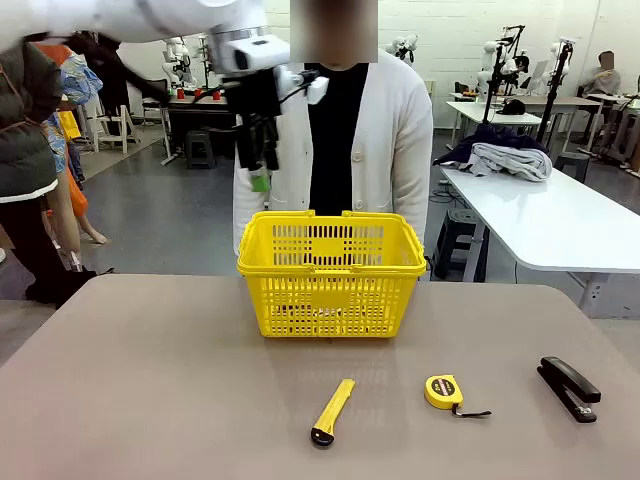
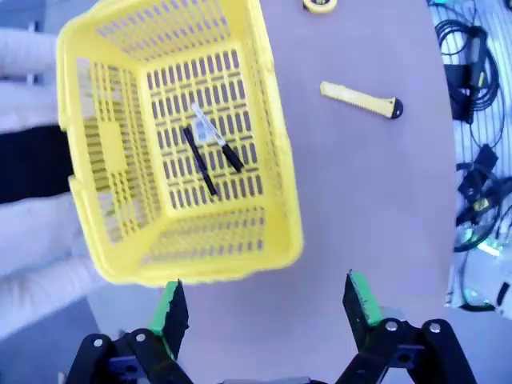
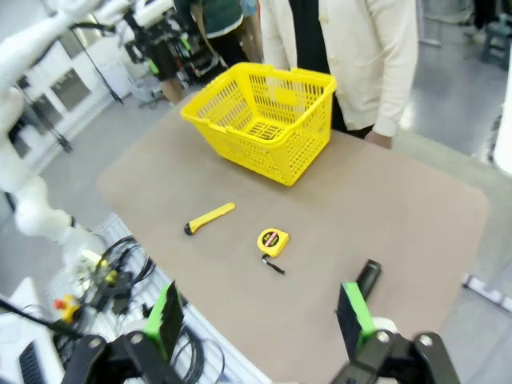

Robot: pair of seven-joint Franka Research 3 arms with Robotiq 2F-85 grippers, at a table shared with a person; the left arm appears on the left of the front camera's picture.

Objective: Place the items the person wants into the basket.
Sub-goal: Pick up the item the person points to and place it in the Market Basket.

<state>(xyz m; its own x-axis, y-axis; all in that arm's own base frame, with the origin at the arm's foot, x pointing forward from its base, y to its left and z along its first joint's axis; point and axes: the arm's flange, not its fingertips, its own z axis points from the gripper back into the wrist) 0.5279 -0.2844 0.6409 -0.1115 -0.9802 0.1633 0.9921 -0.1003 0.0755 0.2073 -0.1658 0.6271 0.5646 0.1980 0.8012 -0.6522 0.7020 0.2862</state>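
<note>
The yellow basket stands at the table's far middle, in front of the person in a white cardigan. In the left wrist view two slim markers lie on the floor of the basket: a black one and a white and black one. My left gripper hangs open above the basket's far left corner with nothing between its fingers. The yellow tape measure lies on the table near the front right. My right gripper is open, high above the table's near edge, and the tape measure lies ahead of it.
A yellow utility knife lies in front of the basket, left of the tape measure. A black stapler sits at the front right. The person's hand rests at the far table edge beside the basket. Cables lie beyond the near edge.
</note>
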